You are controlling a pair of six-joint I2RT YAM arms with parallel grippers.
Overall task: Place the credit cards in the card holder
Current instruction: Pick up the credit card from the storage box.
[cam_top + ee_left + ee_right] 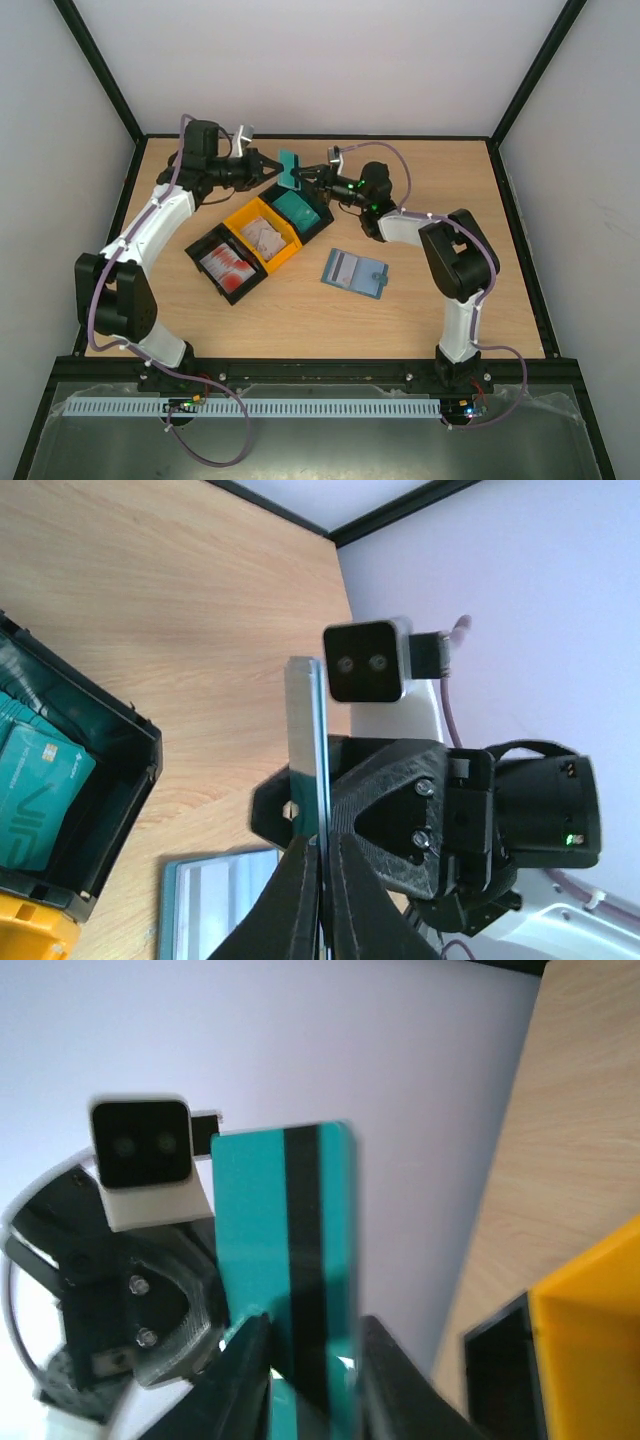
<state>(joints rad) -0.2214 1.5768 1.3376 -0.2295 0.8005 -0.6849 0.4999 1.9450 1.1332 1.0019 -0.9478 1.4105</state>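
A teal card (290,168) with a black stripe is held in the air between my two grippers, above the back trays. My left gripper (270,170) is shut on it; in the left wrist view the card (305,730) shows edge-on, pinched between the fingertips (300,880). My right gripper (308,178) faces it, and its jaws stand apart on either side of the card's face (285,1250). The slate-blue card holder (355,272) lies open on the table to the right of the trays. White and red credit cards (228,262) lie in the near black tray.
Three trays stand in a diagonal row: a black one (205,245) at the front, a yellow one (283,250) holding pale cards, and a black one (322,222) holding a teal card stack (35,790). The black frame and walls close the table at the back and sides.
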